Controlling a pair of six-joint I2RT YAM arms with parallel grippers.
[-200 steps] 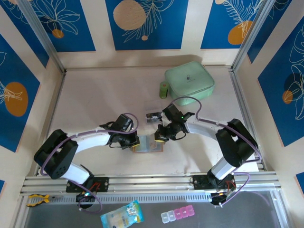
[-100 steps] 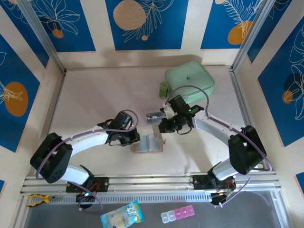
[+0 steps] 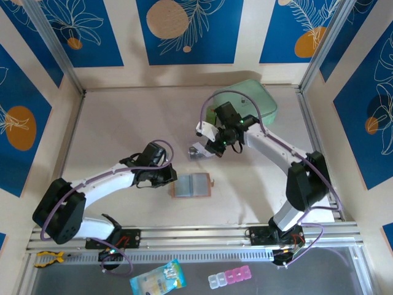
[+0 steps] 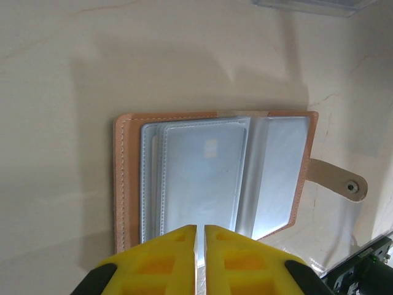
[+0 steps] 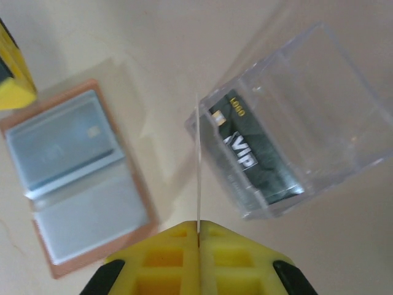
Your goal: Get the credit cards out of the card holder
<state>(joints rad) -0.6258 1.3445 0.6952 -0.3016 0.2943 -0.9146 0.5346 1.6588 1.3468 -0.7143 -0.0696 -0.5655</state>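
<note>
Right jaws pinch one card (image 5: 198, 160) (edge-on), one boxed card (image 5: 255, 163), one holder (image 5: 80, 265)

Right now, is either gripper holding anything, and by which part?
The right gripper pinches a credit card, seen edge-on, by its near end; the left gripper holds nothing.

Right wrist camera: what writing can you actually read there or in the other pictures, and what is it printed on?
"VIP": pale letters on the dark card inside the clear box.
Small gold word beside it: "LOGO".
Printed packet, top view: too small to read.
Card holder: no writing.
</note>
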